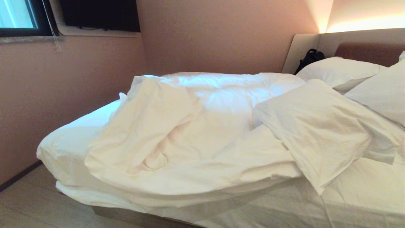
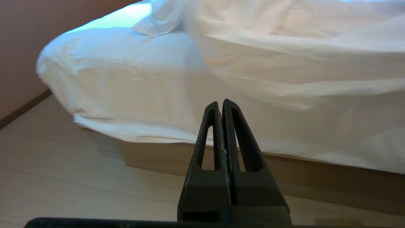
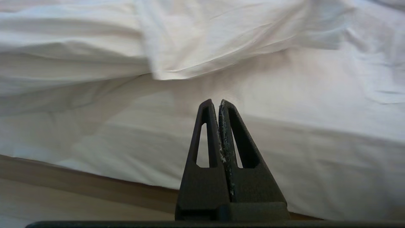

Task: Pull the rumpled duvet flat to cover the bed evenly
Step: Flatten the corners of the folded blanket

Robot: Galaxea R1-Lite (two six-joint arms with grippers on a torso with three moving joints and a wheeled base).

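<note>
Head high over bed [image 1: 63, 148] — wrists low, bedside

The duvet [image 1: 177, 133] is matt, creased white cloth. Both tools, left tool [image 2: 220, 103] and right tool [image 3: 215, 103], look like rough black plastic. The floor [image 2: 63, 177] is smooth pale wood.

Closed left gripper [image 2: 220, 102] facing bed [image 2: 120, 91]

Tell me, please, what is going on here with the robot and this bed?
Nothing is being handled yet. The robot faces the side of the bed, where the duvet lies bunched in a heap, leaving bare sheet at the left end. A pillow lies partly on the duvet, with more pillows by the headboard. The left hand and right hand are both shut and empty, held low in front of the bed's side, touching nothing.
</note>
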